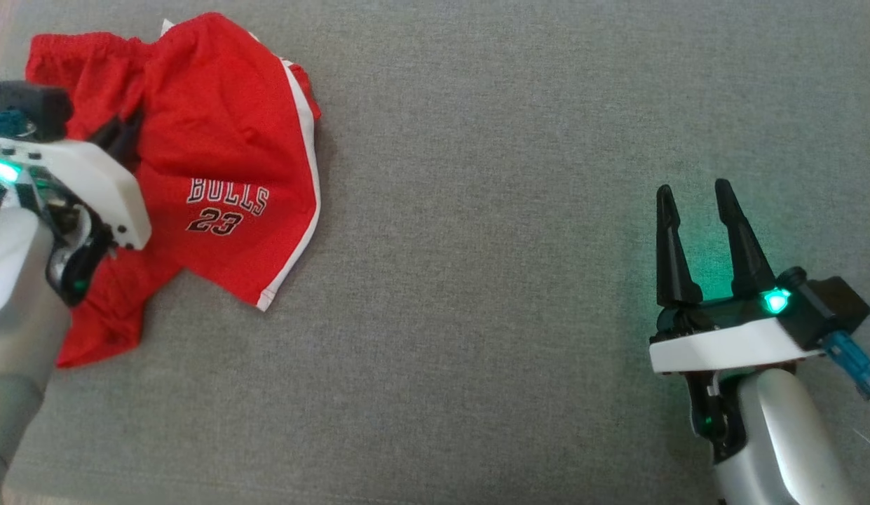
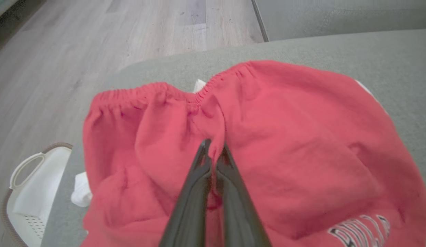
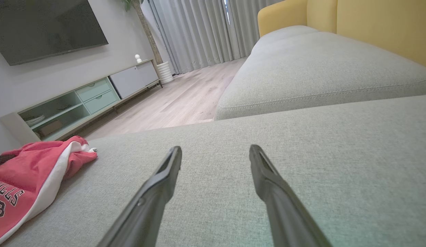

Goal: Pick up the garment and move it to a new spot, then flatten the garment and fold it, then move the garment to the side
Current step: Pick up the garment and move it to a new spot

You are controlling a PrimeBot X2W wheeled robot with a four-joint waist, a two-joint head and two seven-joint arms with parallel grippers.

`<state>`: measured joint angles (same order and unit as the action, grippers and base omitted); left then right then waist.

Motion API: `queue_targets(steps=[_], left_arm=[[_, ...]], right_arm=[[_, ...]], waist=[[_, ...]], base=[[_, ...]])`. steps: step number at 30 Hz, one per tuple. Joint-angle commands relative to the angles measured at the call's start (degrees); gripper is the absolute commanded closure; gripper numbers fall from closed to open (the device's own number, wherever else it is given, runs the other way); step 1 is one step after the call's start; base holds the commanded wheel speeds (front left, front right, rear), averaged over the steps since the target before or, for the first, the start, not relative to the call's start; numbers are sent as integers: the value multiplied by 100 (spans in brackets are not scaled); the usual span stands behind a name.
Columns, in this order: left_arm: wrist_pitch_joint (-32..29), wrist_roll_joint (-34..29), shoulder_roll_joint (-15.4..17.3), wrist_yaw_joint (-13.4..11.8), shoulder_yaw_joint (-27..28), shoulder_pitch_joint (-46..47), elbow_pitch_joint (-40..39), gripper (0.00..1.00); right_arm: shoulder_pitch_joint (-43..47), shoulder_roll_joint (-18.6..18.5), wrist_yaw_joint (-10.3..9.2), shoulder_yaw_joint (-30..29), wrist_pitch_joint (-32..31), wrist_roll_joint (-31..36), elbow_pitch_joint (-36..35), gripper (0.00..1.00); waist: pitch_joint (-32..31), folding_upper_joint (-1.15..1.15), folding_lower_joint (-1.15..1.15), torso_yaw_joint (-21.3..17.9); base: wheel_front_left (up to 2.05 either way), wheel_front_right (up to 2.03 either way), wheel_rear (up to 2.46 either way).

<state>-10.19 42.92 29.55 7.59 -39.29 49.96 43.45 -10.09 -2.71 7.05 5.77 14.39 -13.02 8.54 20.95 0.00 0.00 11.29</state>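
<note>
One fold of limp, light shorts (image 1: 224, 161) near the waistband (image 2: 137, 91) is clamped by the left gripper (image 2: 215, 145); right gripper (image 1: 694, 193) spread, empty.

- The grey sofa seat (image 1: 491, 294) lay bare across its whole middle, a broad open stretch between the red shorts (image 1: 224, 161) and the right hand (image 1: 694, 193).
- The crumpled shorts filled the far left corner, with the left hand (image 2: 214, 147) pinched on a fold near the waistband and its pale forearm over the cloth's near edge.
- The right hand, fingers apart, had only flat cushion ahead, then the next seat cushion (image 3: 319, 68) and yellow backrest (image 3: 370, 27).
- Past the left edge the wooden floor (image 2: 96, 51) lay lower, a white basket (image 2: 34, 192) just beside the seat.
</note>
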Motion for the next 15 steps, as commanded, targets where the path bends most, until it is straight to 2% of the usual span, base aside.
queue_targets(steps=[1,5,6,8,15], left_arm=[[202,74,446,-10,158,406,-35,100],[876,88,536,-10,186,697,82,100],[876,88,536,-10,186,697,82,100],[1363,102,565,-10,259,906,118,100],[2026,97,694,-29,447,1220,17,100]], right_arm=[[-77,-17,44,127,61,36,-189,0],[-58,-17,44,140,61,5,-165,0],[-58,-17,44,140,61,5,-165,0],[-35,-17,44,158,61,-31,-132,0],[60,-17,44,197,61,-139,-48,0]], waist=[[-46,0,0,13],[-160,0,0,41],[-160,0,0,41],[-286,0,0,66],[-613,0,0,108]], base=[[0,0,0],[0,0,0],[0,0,0],[0,0,0],[0,0,0]])
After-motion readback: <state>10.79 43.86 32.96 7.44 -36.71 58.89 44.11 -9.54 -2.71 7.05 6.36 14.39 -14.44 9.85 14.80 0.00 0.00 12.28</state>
